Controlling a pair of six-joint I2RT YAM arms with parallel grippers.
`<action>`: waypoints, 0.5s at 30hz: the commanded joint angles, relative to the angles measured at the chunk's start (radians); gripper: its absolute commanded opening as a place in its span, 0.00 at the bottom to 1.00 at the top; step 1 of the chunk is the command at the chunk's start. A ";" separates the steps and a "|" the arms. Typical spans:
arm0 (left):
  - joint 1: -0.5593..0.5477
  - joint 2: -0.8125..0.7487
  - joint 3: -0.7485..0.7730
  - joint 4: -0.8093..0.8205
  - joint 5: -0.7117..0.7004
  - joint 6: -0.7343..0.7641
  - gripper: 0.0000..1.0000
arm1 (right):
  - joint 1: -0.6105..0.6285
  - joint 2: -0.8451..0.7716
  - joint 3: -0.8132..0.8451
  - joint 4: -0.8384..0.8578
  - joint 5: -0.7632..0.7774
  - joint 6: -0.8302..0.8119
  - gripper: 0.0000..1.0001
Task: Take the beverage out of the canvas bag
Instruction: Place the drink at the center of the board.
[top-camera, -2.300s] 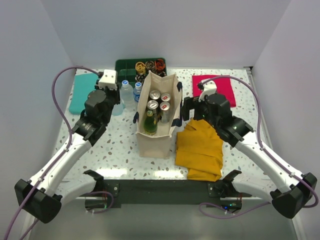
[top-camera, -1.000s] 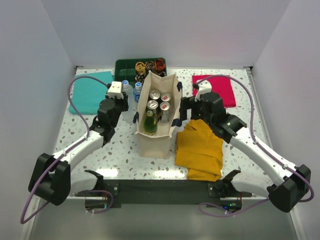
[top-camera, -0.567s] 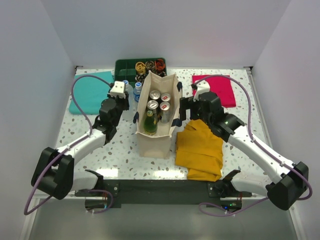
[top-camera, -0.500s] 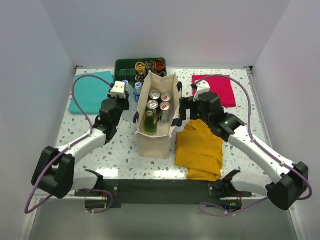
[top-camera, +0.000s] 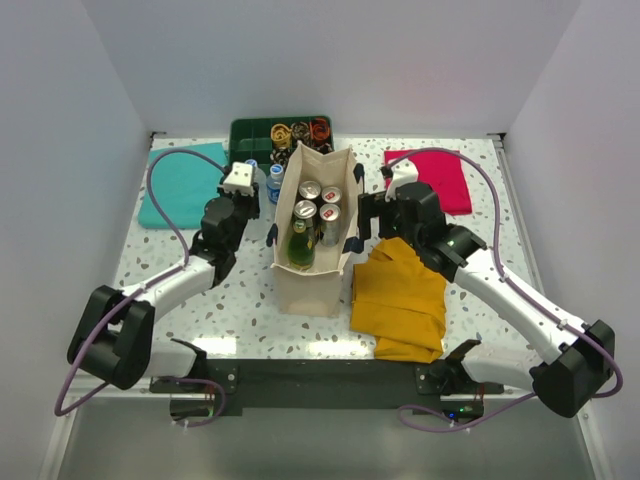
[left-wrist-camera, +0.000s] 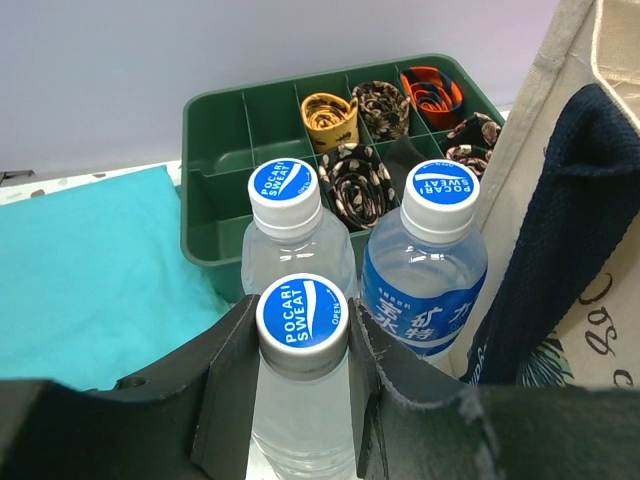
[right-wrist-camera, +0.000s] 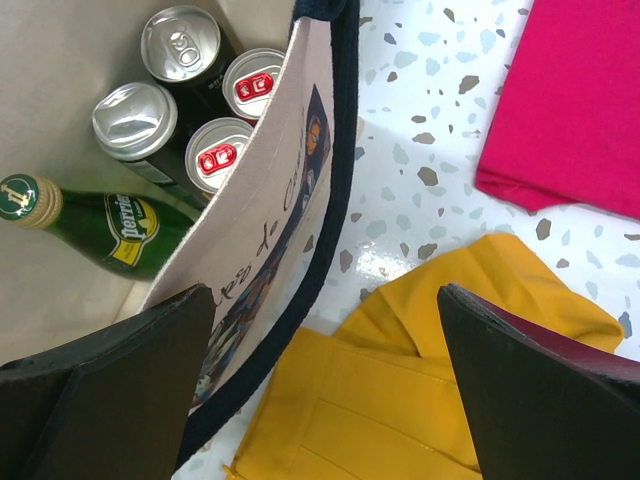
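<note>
At the near right of the tabletop (top-camera: 240, 300), a mustard-yellow cloth (top-camera: 400, 295) lies just beside the canvas bag (top-camera: 308, 285). The bag stands upright at centre, mouth open. Inside, a green bottle (right-wrist-camera: 105, 225) leans at the near end, and four cans (right-wrist-camera: 130, 115) are packed together beyond it.

The right end effector (right-wrist-camera: 320, 300) has its fingers wide apart, just outside the bag's right wall. It should probably rise clear of the rim, shift left, then descend vertically; the bottle neck offers the most surrounding room.

The left end effector (left-wrist-camera: 303, 345) flanks a water bottle (left-wrist-camera: 301, 315) left of the bag; whether it is clamped on it cannot be told. Farther stands a green tray (left-wrist-camera: 205, 170).
</note>
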 joint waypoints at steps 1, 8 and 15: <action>0.010 -0.024 0.011 0.253 -0.016 0.016 0.00 | -0.001 0.001 0.046 0.030 0.021 -0.013 0.98; 0.010 -0.013 0.005 0.273 -0.028 0.005 0.00 | -0.001 -0.009 0.059 0.013 0.027 -0.019 0.98; 0.010 -0.007 -0.009 0.310 -0.044 -0.039 0.00 | -0.002 -0.025 0.046 0.015 0.031 -0.019 0.98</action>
